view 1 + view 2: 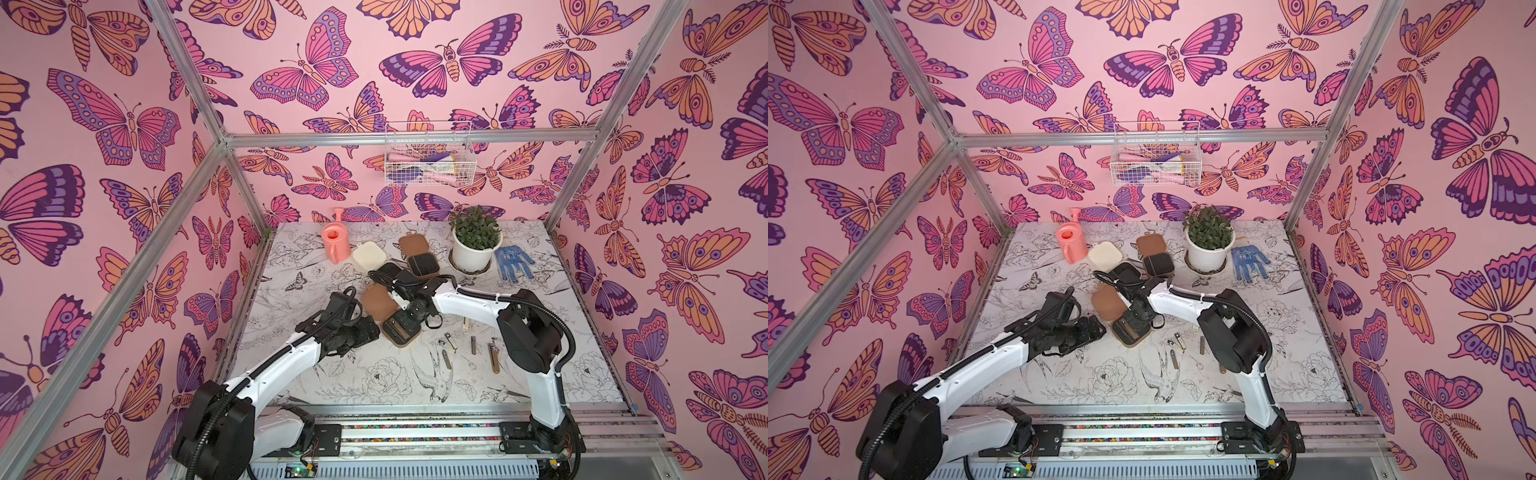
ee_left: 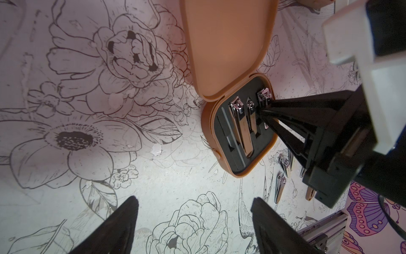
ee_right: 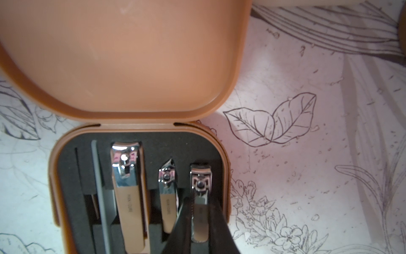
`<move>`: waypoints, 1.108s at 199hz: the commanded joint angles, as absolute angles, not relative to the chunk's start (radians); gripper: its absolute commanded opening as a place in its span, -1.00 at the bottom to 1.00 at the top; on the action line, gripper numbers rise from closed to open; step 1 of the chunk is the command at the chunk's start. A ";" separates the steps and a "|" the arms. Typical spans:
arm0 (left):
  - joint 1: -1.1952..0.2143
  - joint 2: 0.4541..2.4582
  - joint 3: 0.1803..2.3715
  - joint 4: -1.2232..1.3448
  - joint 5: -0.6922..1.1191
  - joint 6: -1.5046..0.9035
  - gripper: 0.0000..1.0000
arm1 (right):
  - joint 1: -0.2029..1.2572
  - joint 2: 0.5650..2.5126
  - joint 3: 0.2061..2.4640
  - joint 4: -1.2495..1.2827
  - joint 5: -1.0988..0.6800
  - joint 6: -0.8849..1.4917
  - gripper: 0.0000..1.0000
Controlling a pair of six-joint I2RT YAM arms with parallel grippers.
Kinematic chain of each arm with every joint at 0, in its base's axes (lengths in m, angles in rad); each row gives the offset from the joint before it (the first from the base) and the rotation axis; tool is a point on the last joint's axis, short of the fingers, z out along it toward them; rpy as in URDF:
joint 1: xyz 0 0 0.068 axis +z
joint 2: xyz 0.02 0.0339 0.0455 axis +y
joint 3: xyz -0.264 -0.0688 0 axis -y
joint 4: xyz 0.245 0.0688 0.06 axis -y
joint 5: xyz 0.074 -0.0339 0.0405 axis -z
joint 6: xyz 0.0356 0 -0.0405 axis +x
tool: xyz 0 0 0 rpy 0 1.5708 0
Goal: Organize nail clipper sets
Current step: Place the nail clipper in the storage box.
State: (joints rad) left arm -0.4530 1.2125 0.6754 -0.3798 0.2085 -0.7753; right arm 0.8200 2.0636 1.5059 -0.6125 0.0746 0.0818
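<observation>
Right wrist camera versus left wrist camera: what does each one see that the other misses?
Only the right wrist view shows clear lettering on the big clipper. Only the left wrist view shows the left gripper, open above the table, and loose clippers near the brown case. Both show that case open and the right gripper pinching a small clipper in it.

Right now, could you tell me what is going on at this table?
The right gripper is shut on a small clipper, at its slot in the open tan case, where two other clippers sit. The left gripper hangs open beside the case, holding nothing. Several loose tools lie on the table, and the cream case and another tan case stand open at the back.
</observation>
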 commanded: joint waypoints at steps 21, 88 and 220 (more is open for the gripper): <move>-0.459 1.214 0.659 -0.398 0.187 -0.778 0.66 | 0.834 2.093 1.532 -0.717 0.091 0.089 -0.94; -0.459 1.210 0.656 -0.399 0.187 -0.778 0.66 | 0.844 2.140 1.539 -0.745 0.107 0.128 -0.94; -0.460 1.210 0.653 -0.399 0.186 -0.781 0.66 | 0.847 2.248 1.485 -0.718 0.084 0.154 -0.94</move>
State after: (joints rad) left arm -0.4530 1.2125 0.6697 -0.3820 0.2012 -0.7753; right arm 0.8398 2.1086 1.5574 -0.6922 0.1204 0.1318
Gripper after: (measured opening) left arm 0.829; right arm 0.138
